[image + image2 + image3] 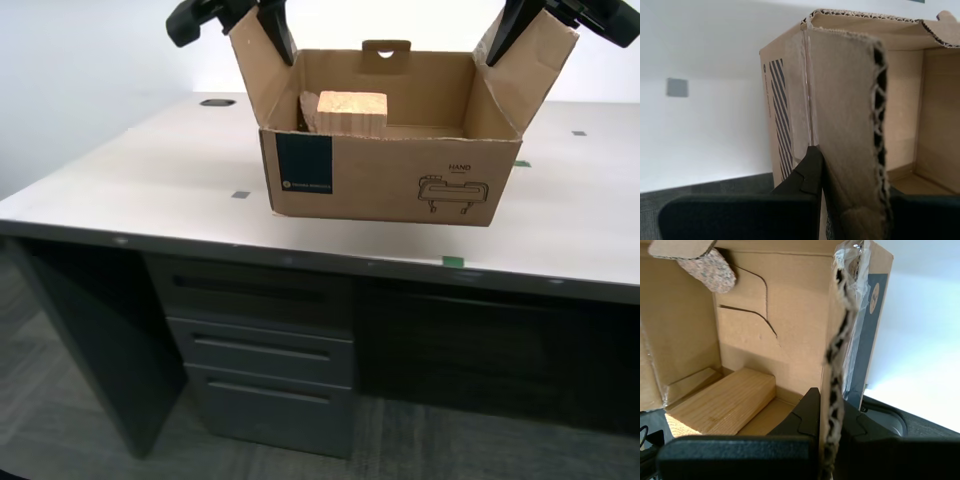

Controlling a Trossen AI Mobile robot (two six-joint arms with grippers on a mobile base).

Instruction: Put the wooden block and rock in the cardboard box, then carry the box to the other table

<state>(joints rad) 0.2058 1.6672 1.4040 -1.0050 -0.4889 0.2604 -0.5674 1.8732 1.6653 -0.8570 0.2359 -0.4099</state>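
Both arms hold the brown cardboard box [390,175] by its side flaps over the near part of a smooth off-white table [130,170]. I cannot tell whether its base touches the table. My first gripper [832,405] is shut on the flap at the exterior view's left [275,25]. My second gripper [850,170] is shut on the flap at the exterior view's right [515,30]. The pale wooden block [352,113] [725,402] lies inside, near the first gripper's end. A speckled pinkish lump, apparently the rock [710,270], shows partly under a cardboard tab. The other table is out of view.
Grey tape squares [240,194] [677,87] and green tape marks [453,262] dot the tabletop. A round cable port [217,102] sits at the far exterior-view left. Dark drawers [260,350] stand under the table, above grey carpet. A white wall rises behind.
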